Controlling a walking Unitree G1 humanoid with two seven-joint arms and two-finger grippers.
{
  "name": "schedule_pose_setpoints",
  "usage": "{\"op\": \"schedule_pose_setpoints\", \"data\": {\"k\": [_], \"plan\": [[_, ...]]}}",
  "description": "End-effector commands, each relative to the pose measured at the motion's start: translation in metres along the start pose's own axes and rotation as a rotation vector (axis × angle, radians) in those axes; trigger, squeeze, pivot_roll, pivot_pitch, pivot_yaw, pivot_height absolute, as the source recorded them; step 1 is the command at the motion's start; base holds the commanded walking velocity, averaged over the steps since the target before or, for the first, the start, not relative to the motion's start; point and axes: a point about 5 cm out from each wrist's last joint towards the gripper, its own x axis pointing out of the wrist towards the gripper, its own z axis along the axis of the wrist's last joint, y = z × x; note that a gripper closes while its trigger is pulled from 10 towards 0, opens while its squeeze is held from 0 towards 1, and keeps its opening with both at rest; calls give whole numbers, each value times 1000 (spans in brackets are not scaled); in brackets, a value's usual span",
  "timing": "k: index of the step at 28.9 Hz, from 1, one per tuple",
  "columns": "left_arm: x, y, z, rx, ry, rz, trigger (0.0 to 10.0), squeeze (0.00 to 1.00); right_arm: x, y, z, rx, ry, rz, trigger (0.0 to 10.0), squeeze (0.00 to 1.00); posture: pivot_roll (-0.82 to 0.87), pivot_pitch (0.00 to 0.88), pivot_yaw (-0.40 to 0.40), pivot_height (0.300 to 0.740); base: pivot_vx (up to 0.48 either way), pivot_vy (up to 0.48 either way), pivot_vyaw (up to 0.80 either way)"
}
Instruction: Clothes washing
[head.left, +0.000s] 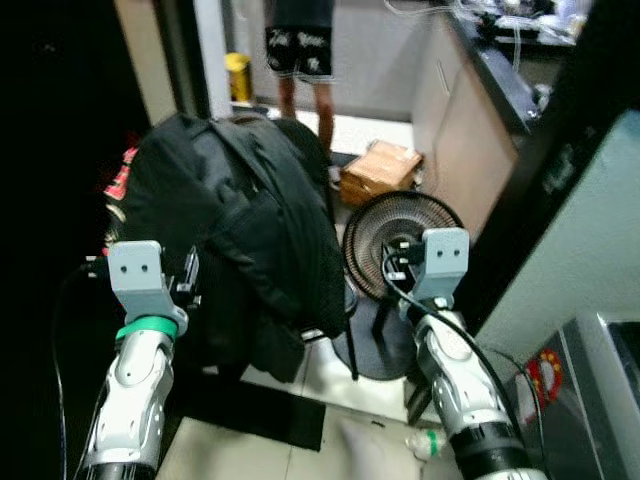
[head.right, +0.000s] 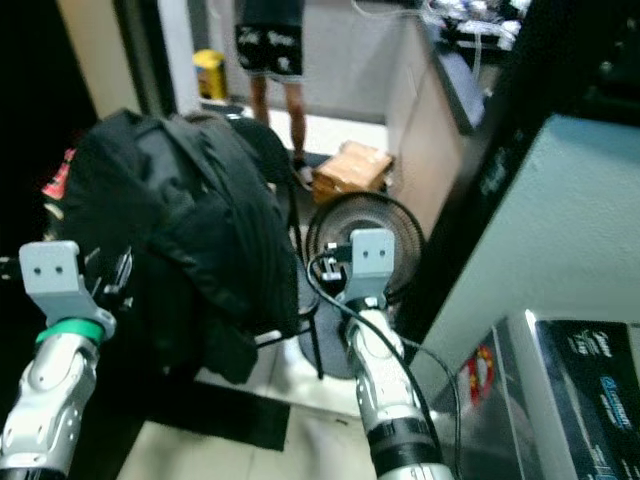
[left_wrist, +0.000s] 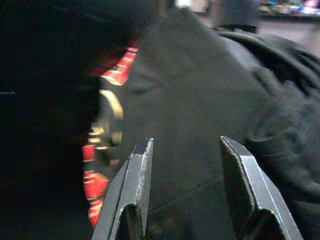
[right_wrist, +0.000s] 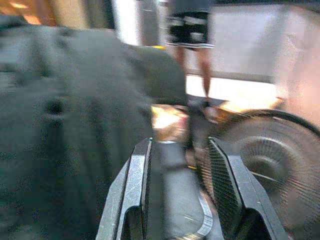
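A heap of black clothing is seen draped over a chair, with the left gripper and right gripper held before it, fingers parted and empty.

Floor fan, cardboard box, person

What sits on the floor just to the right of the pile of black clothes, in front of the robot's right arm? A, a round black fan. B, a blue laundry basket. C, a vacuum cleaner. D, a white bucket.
A: a round black fan with a wire grille stands on the floor beside the black clothes, just past the right claw, whose fingers are apart.
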Motion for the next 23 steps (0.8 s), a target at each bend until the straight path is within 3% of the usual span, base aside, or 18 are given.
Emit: {"op": "schedule_pose_setpoints", "data": {"k": [1,23], "plan": [[-3,0,-5,-9,16,3,10000,0,-1,-3,-3,24,11,-10,10000,0,121,4,26,740,375,0,0],[-2,3,-5,-6,12,17,10000,0,2,-1,0,38,-1,1,10000,0,124,0,14,740,375,0,0]]}}
